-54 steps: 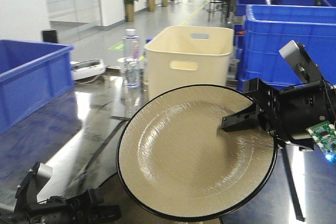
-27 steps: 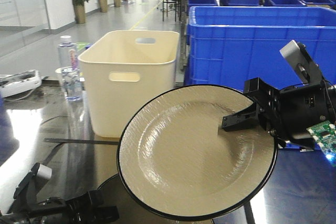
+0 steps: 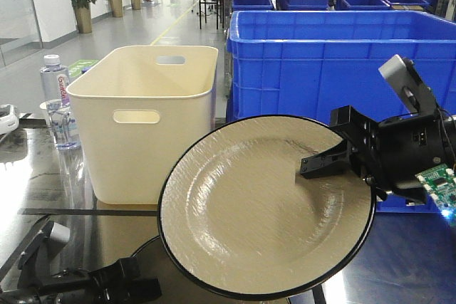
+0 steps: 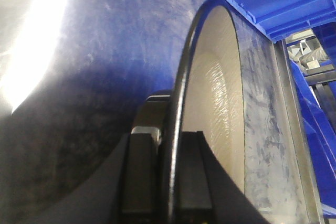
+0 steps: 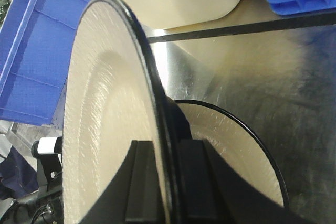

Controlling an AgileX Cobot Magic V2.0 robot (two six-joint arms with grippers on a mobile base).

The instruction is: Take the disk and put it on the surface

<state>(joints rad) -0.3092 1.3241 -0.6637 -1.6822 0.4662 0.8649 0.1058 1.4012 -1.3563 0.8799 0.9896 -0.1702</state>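
Note:
A big beige disk (image 3: 249,204) with a black rim stands nearly upright in the front view. My right gripper (image 3: 313,165) is shut on its right edge. The right wrist view shows the fingers of that gripper (image 5: 167,148) on both sides of the disk's rim (image 5: 105,103). A second beige disk (image 5: 226,150) lies lower, behind it. My left gripper (image 4: 167,140) is shut on the rim of that disk (image 4: 215,87); it sits at the bottom left of the front view (image 3: 135,282). The dark glossy surface (image 3: 399,261) spreads below both.
A cream plastic bin (image 3: 142,119) stands on the tabletop behind the disk, with a large blue crate (image 3: 299,62) to its right. A water bottle (image 3: 57,97) is at the far left. A thin black line (image 3: 71,211) crosses the tabletop.
The whole background has slid to the left: bin, bottle and crates shifted. Both grippers and their disks hold the same place in the view.

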